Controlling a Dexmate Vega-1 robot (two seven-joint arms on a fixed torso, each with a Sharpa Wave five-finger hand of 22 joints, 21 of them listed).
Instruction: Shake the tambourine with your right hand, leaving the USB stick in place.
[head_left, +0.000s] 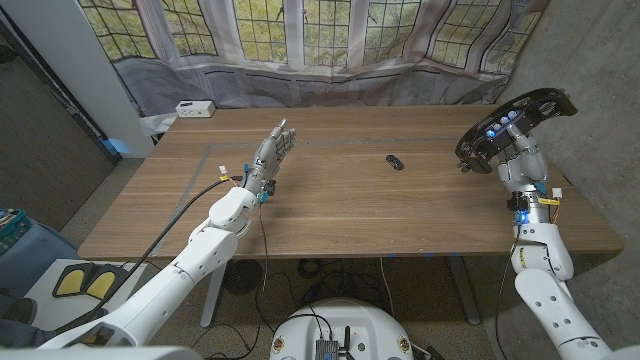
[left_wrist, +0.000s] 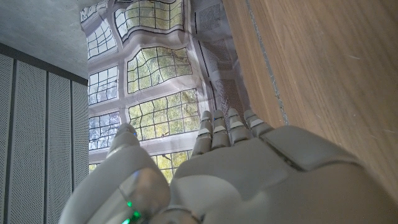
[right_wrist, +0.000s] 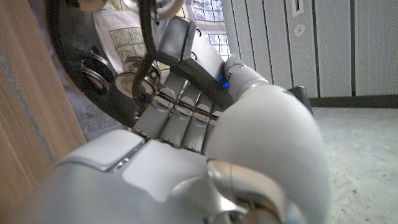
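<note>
My right hand (head_left: 518, 158) has its fingers (right_wrist: 180, 115) curled around the rim of the black half-moon tambourine (head_left: 515, 125) with its metal jingles, clamped on the frame; in the right wrist view the dark rim crosses my knuckles and the paired silver discs sit just past my fingertips. I hold the tambourine up off the wooden table (head_left: 340, 215), tilted, over the table's far right corner, with its open face turned partly toward the camera on my head. My right forearm rises nearly upright from the picture's lower right, wrist bent so the instrument sits above and a little to the left of the hand.

My left hand (head_left: 272, 152) holds nothing. Its fingers (left_wrist: 227, 127) are straight and close side by side, with the thumb set off from them, and the hand is held edge down over the table's left middle, palm upright. Whether its edge touches the wood I cannot tell. That arm stretches in from the lower left corner with a black cable trailing along it.

The small dark USB stick (head_left: 396, 162) lies flat on the table between my two hands, well apart from both and nearer the far edge. A small white box (head_left: 194, 109) sits at the far left corner, and a printed window-pattern cloth (head_left: 330, 40) hangs behind the table
</note>
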